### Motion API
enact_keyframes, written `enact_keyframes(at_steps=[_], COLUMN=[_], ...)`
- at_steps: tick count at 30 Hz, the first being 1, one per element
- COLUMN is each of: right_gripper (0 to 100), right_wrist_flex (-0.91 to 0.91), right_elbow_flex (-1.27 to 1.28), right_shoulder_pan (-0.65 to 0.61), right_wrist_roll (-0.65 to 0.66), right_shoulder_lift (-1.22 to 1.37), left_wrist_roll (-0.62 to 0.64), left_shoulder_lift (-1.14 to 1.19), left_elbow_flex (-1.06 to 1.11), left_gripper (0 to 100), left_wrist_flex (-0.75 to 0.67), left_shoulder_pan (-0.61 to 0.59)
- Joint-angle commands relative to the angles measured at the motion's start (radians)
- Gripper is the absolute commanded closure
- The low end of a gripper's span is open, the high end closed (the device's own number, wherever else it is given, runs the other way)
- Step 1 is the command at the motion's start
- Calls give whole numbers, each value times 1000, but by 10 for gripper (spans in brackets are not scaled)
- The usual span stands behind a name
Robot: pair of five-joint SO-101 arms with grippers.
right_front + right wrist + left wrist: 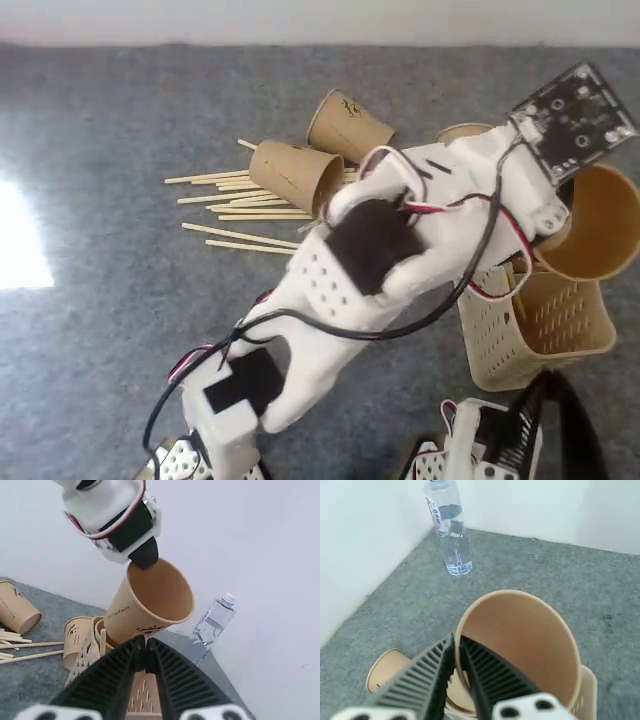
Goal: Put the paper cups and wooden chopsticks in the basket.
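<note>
The left end effector (456,649) grips a paper cup (600,228) by its rim (mouth tilted sideways), seemingly just above the basket (540,328), which lies straight below for the drop.

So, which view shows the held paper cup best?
Right wrist view: most of the cup shows, side and mouth, its rim pinched by the left gripper. The left wrist view looks into its mouth; in the high view the arm hides part.

I've got a grey matted table (100,150) holding scattered chopsticks (235,210), near cup (295,175) and far cup (345,125) on their sides, basket (540,330), water bottle (451,535).
</note>
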Motion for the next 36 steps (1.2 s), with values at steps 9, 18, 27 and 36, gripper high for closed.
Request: enact_keyframes(at_steps=[9,18,27,36], right_gripper=[982,982,982,982], right_wrist_flex=[44,41,41,39], right_elbow_flex=[63,63,63,63], right_shoulder_pan=[4,4,4,4], right_wrist_roll=[-12,-14,-14,-14], right_shoulder_lift=[2,2,2,2], left_wrist_roll=[14,106,184,178], left_shoulder_lift=[89,86,86,84], left_elbow_flex=[-127,-127,-111,-283], left_gripper=[987,976,883,881], left_wrist_flex=[-26,-8,49,68], left_shoulder_pan=[-32,-55,-55,-92])
